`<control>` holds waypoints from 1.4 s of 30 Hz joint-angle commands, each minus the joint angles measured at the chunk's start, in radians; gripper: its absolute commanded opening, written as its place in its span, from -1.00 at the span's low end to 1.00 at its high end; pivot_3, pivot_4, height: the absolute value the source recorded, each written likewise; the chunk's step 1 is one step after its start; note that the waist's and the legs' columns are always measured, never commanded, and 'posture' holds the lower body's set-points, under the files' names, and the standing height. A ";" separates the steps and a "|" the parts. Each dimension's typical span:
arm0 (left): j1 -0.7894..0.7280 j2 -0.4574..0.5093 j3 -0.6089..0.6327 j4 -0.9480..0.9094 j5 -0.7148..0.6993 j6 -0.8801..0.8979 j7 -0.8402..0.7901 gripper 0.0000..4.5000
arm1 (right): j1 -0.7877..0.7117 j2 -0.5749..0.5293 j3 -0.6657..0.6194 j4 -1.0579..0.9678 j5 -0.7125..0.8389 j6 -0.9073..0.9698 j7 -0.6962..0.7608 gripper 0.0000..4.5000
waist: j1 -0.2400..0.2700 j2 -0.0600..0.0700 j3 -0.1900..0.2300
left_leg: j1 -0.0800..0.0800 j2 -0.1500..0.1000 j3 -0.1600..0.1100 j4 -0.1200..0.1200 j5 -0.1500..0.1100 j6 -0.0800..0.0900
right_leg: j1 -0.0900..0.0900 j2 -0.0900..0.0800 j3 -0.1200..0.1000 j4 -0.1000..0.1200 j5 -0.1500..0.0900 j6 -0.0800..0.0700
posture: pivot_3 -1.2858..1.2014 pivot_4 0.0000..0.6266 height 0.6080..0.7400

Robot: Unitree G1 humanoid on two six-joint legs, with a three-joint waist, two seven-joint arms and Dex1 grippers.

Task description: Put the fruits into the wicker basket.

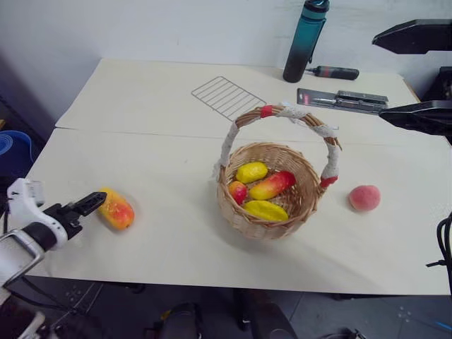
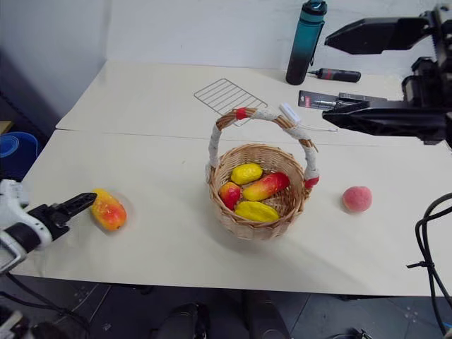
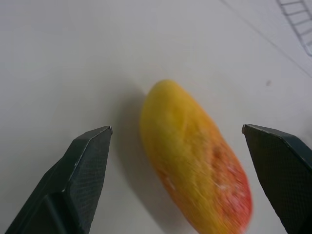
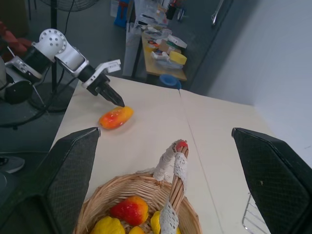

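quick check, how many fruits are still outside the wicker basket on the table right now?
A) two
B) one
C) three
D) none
A: the mango lies on the table by the open left claw, and the peach sits on the other side of the wicker basket; the other fruits are already inside the basket.
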 commanded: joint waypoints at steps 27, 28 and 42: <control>-0.018 0.190 -0.276 0.160 -0.571 -0.001 0.347 0.02 | 0.089 0.008 -0.070 -0.037 -0.053 -0.042 -0.025 1.00 | 0.015 0.001 0.000 | 0.003 -0.001 -0.001 0.000 0.010 -0.009 | 0.001 0.001 0.000 0.004 0.002 -0.005 | 0.03 -0.52 1.00; -0.014 0.248 -0.305 0.140 -0.592 -0.001 0.271 0.02 | 0.094 0.006 -0.073 -0.039 -0.051 -0.036 -0.029 1.00 | 0.015 0.000 0.000 | 0.003 0.000 -0.001 0.000 0.010 -0.010 | 0.000 0.001 -0.001 0.004 0.001 -0.005 | 0.03 -0.52 1.00; -0.648 0.394 -1.084 0.055 -0.155 -0.335 -0.758 0.02 | 0.309 -0.004 -0.227 -0.203 0.057 0.067 -0.114 1.00 | 0.043 0.001 0.001 | 0.001 -0.002 -0.002 0.000 0.011 -0.011 | 0.001 0.001 -0.005 0.000 -0.003 -0.014 | 0.03 -0.52 1.00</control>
